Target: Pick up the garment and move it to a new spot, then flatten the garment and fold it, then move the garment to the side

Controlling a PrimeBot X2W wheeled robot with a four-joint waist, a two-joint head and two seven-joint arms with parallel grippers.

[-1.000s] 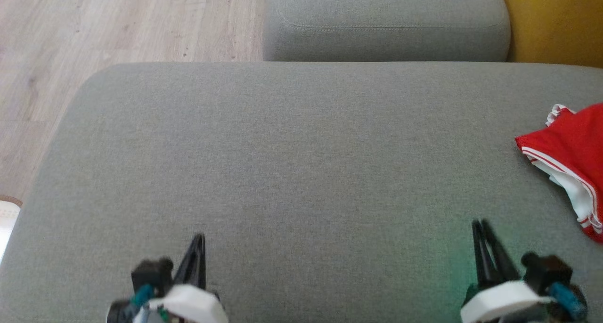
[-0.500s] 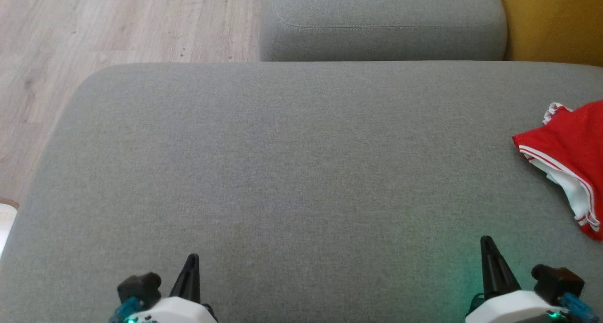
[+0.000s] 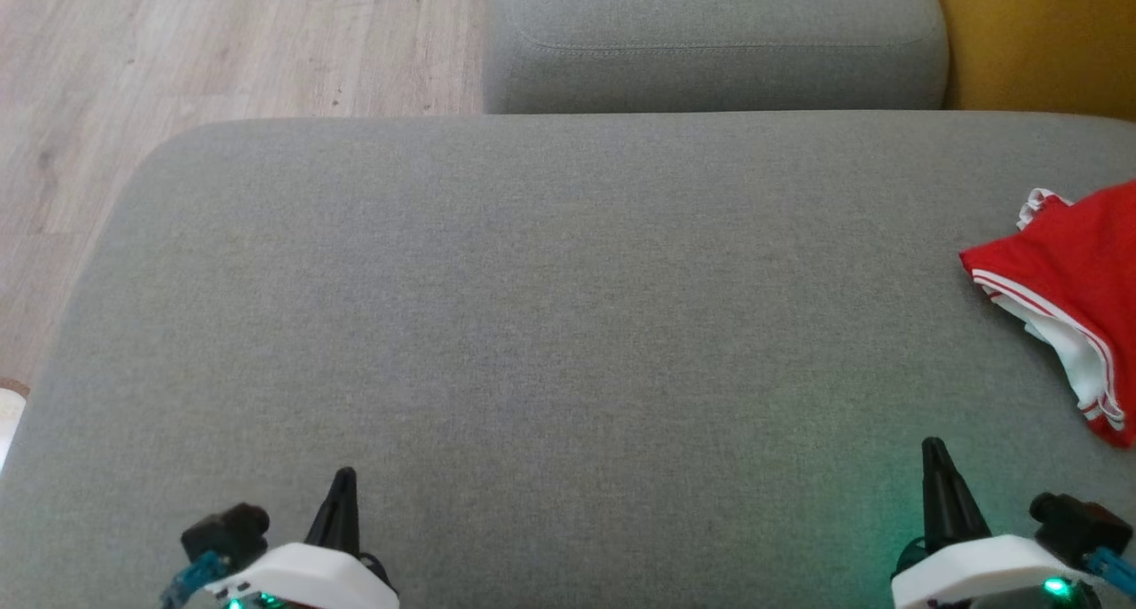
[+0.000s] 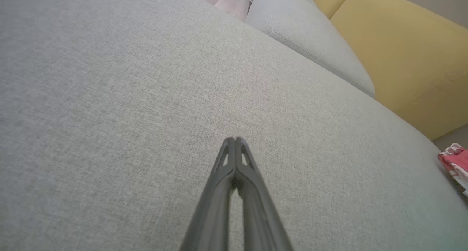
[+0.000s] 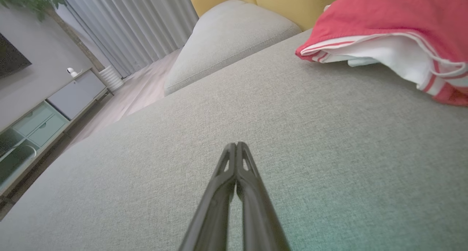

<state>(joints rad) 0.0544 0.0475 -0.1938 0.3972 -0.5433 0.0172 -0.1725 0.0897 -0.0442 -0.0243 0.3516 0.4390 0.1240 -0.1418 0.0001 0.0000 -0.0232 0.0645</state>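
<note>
Jaws of both arms clenched, empty — garment (image 3: 1065, 267) (red, white-trimmed) lies on cushion (image 3: 532, 325), apart.

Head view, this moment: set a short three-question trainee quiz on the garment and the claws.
1. The garment lies toward which side of the cushion? A) robot's left B) robot's right C) middle
2. True or false: the right claw grips the garment.
3. Fill in: the left claw is ____.
Key: 1 B; 2 false, it is shut on nothing, apart from the garment; 3 shut.
</note>
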